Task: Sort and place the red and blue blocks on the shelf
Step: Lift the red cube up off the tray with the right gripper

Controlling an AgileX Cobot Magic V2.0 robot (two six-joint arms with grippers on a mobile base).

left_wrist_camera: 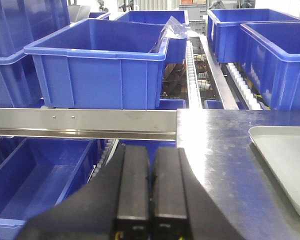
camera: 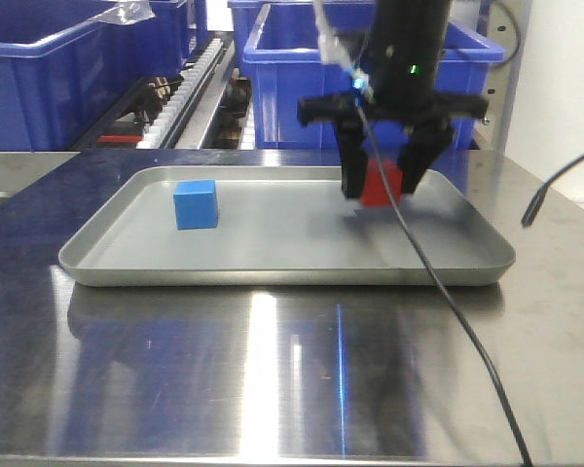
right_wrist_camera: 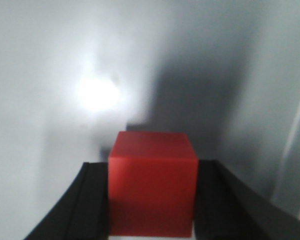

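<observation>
The right gripper clamps the red block at the far right of the grey tray, the blue block sits well apart on its left, and the left gripper, fingers pressed together, hangs near the rail of the shelf.

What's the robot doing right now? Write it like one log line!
right pincer: shut on red block | left pincer: shut, empty | blue block: sitting in tray

red block in right pincer, blue block apart
</observation>
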